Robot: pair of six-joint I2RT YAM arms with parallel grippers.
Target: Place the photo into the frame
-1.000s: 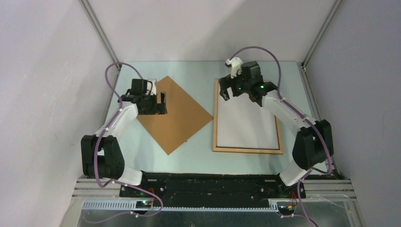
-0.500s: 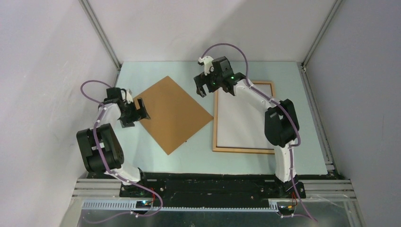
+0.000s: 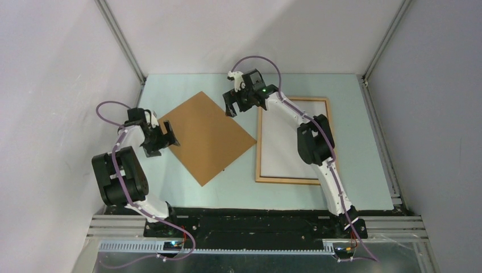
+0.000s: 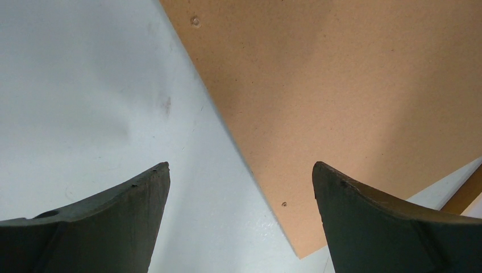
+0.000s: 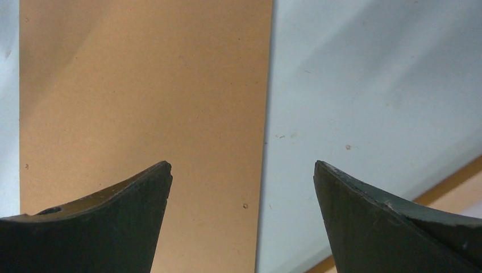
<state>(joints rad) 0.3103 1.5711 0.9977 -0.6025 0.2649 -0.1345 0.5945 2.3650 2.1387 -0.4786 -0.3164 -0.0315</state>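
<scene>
Both arms over the brown board, jaws wide and empty.
Left gripper (image 3: 170, 132) hangs above the left edge of the backing board (image 3: 207, 136). Right gripper (image 3: 232, 108) hangs above the board's far-right edge, with bare table (image 3: 364, 159) under one finger. The photo (image 3: 281, 142) lies white side up inside the frame (image 3: 295, 181), flat on the table just right of the board.
</scene>
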